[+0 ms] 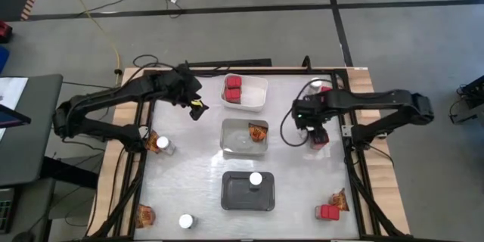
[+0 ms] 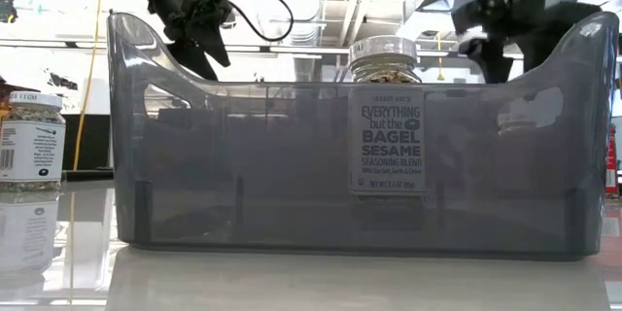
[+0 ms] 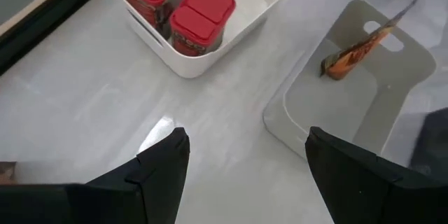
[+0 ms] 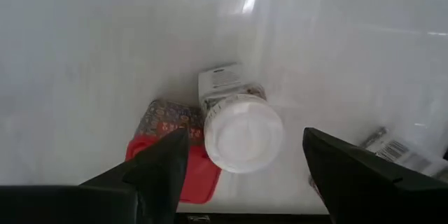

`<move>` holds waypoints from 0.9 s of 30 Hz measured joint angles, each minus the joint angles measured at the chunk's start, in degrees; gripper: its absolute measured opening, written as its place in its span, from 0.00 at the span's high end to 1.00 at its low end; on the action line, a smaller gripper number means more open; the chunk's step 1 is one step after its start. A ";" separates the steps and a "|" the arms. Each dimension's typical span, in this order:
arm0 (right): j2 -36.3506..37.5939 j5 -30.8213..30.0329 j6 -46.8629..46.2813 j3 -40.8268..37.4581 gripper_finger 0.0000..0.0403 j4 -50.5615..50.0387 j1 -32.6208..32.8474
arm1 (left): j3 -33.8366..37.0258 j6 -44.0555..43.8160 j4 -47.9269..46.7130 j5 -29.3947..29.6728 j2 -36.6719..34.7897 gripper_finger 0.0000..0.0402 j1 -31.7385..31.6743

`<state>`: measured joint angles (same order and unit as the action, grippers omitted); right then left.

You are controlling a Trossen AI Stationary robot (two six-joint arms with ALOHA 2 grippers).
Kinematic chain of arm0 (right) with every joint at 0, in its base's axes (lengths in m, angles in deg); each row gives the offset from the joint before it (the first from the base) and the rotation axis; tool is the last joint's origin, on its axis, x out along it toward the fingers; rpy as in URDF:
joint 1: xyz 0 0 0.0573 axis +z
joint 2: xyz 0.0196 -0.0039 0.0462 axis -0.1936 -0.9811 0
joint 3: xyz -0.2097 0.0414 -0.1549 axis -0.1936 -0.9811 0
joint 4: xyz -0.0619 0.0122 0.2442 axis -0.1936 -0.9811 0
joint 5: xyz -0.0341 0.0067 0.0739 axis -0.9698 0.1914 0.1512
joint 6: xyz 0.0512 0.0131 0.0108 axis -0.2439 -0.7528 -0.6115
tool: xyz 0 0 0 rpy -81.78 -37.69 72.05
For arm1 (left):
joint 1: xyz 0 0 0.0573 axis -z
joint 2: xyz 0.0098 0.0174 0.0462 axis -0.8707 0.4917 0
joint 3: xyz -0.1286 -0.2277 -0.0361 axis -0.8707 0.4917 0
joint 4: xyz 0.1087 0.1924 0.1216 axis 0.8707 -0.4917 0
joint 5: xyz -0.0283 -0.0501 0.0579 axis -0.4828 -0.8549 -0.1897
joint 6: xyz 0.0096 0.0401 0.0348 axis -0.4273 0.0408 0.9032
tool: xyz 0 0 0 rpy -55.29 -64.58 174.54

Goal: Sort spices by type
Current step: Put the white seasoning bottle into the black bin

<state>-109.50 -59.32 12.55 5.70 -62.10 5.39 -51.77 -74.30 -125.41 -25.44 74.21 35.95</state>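
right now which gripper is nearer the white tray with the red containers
Left. The left gripper hangs open just beside the white tray, on its left in the high view. The right gripper is farther off on the tray's other side, open above a white-lidded jar.

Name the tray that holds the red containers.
The white tray, farthest back of the three; the clear tray holds an orange packet, the dark grey tray a white-lidded jar.

Glossy white tabletop (image 1: 189, 189); translucent grey plastic tray (image 2: 243, 155); crinkly foil packet (image 3: 353, 56).
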 joint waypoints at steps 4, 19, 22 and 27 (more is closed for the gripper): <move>-3.45 0.00 2.13 0.00 0.23 0.43 -0.12 | 0.00 0.08 0.00 0.27 0.00 0.32 0.50; -11.24 -0.11 2.88 -5.53 0.24 2.04 0.08 | 0.00 0.67 -0.02 1.18 0.00 0.32 0.54; -10.61 -0.28 1.27 -6.75 0.29 4.17 1.10 | 0.00 0.69 0.00 1.20 0.00 0.32 0.54; -8.41 -0.23 -1.26 -6.81 0.45 7.00 2.44 | 0.00 0.15 0.02 1.42 0.00 0.32 0.54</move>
<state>-117.91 -59.55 11.29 -1.11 -55.10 7.84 -51.77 -74.15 -125.38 -24.02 74.21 36.49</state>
